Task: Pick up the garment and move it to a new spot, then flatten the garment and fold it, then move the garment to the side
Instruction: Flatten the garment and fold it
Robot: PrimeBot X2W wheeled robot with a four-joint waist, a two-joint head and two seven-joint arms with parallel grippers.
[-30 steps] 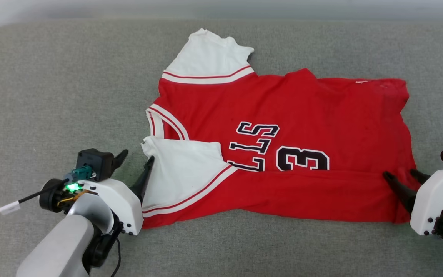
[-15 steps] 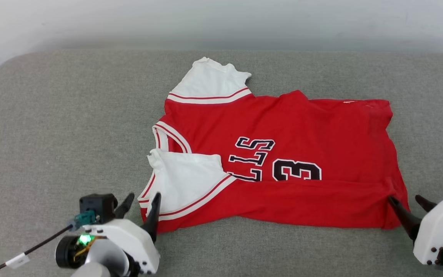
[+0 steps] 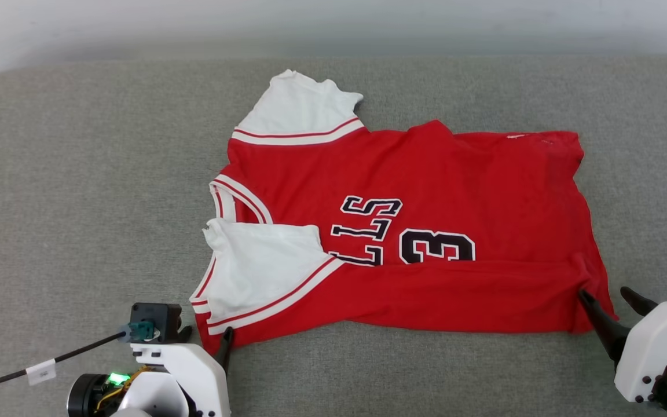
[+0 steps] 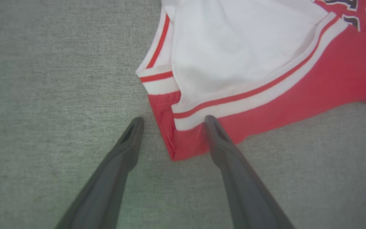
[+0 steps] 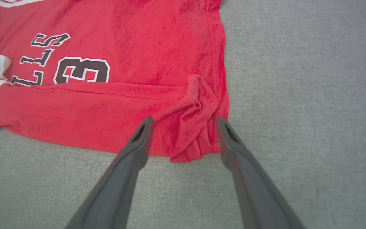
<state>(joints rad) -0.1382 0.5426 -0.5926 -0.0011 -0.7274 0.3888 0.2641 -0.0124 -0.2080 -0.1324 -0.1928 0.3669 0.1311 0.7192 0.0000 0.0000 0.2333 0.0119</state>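
Observation:
The garment (image 3: 455, 191), a red jersey with white sleeves and black lettering, lies spread on a grey padded surface. Its near long edge is folded over the lower part of the lettering. My left gripper (image 3: 206, 339) is open at the near left corner. In the left wrist view, the gripper (image 4: 173, 120) has the red corner of the garment (image 4: 297, 82) lying between its fingers. My right gripper (image 3: 604, 292) is open at the near right corner. In the right wrist view, this gripper (image 5: 184, 121) straddles a bunched fold of the garment (image 5: 122, 105).
The grey fabric surface (image 3: 79, 174) stretches wide on all sides of the jersey, with a pale wall (image 3: 333, 23) behind its far edge. A black cable with a white tag (image 3: 41, 370) trails from my left wrist at the lower left.
The head camera has shifted. My left gripper has drawn back from beside the white sleeve to the garment's near left corner. My right gripper stays at the near right corner.

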